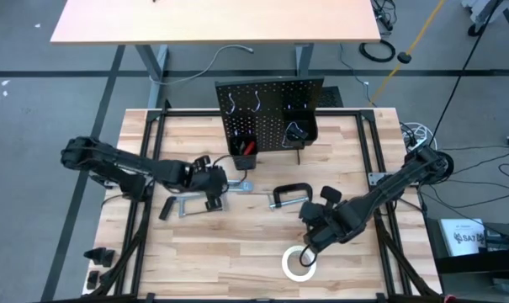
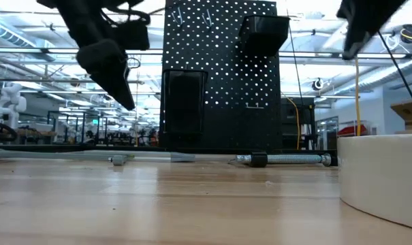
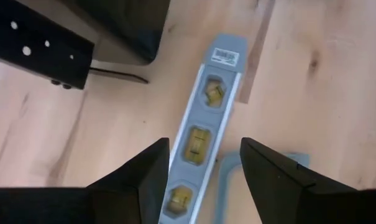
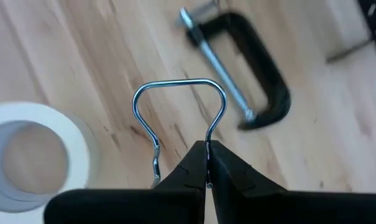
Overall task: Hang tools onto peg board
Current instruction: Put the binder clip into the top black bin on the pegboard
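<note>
Right now the right end effector point(image 4: 207, 163) pinches a stiff, light wire hook point(image 4: 181, 118) above the desk point(image 1: 237, 252); left end effector point(image 3: 203, 162), spread, straddles the rigid level point(image 3: 203, 124), best gripped mid-body.

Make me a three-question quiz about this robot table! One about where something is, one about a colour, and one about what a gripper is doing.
1. Where is the level?
A. hanging on the peg board
B. lying on the table under the left gripper
C. inside the tape roll

2. What colour is the tape roll?
A. white
B. red
C. green

3. What is the right gripper doing?
A. wide open, holding nothing
B. clamped on the C-clamp
C. shut on a bent silver wire hook

Answers:
1. B: the left gripper hovers over it with fingers on either side.
2. A: the ring near the table's front edge is white.
3. C: its tips pinch the hook, while the C-clamp lies apart.
</note>
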Robot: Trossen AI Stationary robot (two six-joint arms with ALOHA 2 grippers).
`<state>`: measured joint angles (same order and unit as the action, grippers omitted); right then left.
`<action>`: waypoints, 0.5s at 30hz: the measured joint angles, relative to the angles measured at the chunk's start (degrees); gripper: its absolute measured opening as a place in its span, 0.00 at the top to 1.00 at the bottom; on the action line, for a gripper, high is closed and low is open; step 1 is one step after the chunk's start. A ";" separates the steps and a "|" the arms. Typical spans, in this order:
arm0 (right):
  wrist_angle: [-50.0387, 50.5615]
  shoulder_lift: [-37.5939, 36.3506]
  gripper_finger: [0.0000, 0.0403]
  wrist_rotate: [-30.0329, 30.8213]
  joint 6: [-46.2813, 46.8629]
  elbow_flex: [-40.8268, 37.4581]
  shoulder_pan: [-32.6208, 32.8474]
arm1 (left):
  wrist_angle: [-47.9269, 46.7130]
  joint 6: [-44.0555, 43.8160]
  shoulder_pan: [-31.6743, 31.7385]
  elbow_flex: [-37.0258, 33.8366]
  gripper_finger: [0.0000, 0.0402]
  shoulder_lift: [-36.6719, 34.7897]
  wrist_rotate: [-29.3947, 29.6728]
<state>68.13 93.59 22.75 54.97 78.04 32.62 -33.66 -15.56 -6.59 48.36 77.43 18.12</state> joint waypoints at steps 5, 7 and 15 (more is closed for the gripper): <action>1.29 -0.03 1.00 3.18 -4.69 4.86 0.89 | 0.21 6.01 4.96 0.00 0.49 0.00 -7.71; 1.71 -0.06 1.00 4.13 -6.40 6.48 0.92 | 0.19 10.49 5.95 0.00 0.49 0.00 -9.49; 2.14 -0.07 1.00 4.80 -11.96 10.27 0.85 | 0.14 25.77 6.73 0.00 0.49 0.35 -11.20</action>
<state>70.27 93.51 27.54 43.02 88.31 33.47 -33.52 10.21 0.14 48.36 77.77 6.92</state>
